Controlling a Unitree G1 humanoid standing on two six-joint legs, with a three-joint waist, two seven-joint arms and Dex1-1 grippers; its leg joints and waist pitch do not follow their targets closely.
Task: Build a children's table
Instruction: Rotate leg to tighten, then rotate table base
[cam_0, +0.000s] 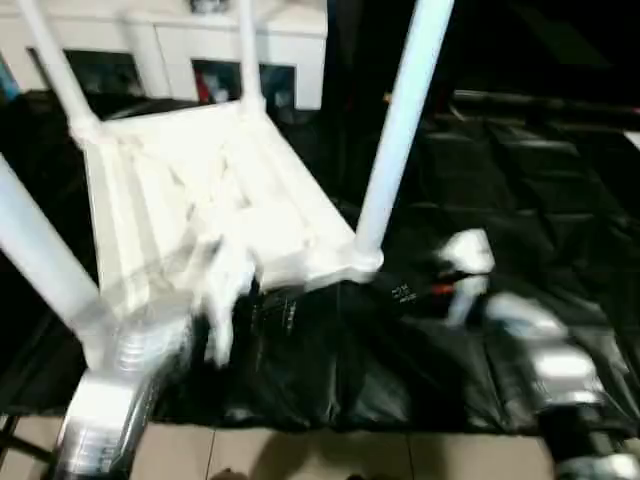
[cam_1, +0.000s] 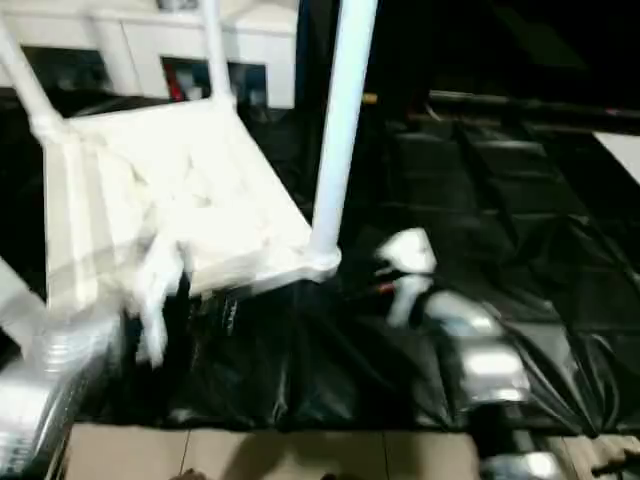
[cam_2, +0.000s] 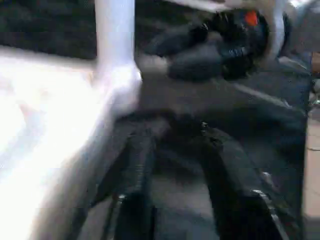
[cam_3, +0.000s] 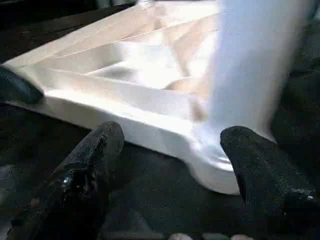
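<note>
The white children's table (cam_0: 200, 190) lies upside down on black sheeting, ribbed underside up. Its tube legs stand up from the corner sockets: two at the back (cam_0: 248, 50), one at the front right (cam_0: 405, 110) and one at the front left (cam_0: 40, 250). My left gripper (cam_0: 272, 312) is at the table top's near edge, open, with nothing between its fingers (cam_2: 134, 195). My right gripper (cam_0: 408, 292) is just right of the front-right corner socket (cam_3: 220, 170), open, with its fingers (cam_3: 95, 165) spread either side of that socket and apart from it.
Black plastic sheeting (cam_0: 500, 200) covers the floor under and around the table. A white cabinet with glass doors (cam_0: 190, 45) stands right behind the table. Tan floor (cam_0: 300, 455) shows along the near edge.
</note>
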